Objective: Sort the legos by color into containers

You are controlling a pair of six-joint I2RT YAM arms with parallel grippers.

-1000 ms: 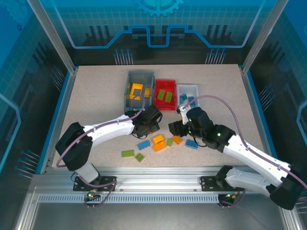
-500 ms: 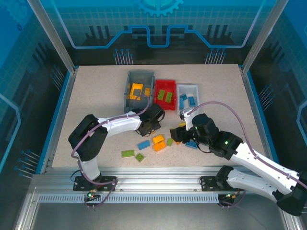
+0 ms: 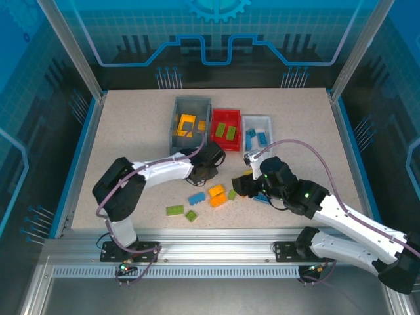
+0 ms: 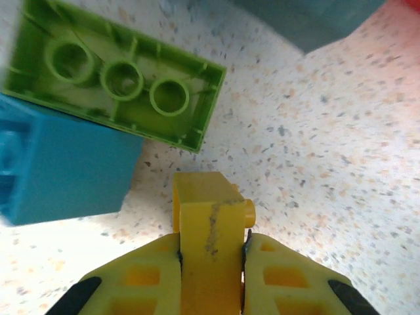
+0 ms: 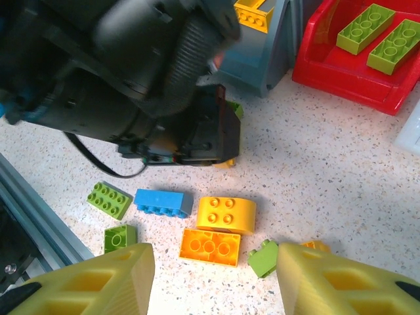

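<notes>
Inside the left pincer [image 4: 212,248] a yellow lego [image 4: 209,207] is half hidden.

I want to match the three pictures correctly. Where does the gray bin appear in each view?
Top external: gray bin, back centre, leftmost of three bins.
Left wrist: probably the blurred gray-blue corner at the top edge.
Right wrist: top centre, a yellow brick inside.
Shared landmark: the red bin, directly at its right in the top and right wrist views.
</notes>
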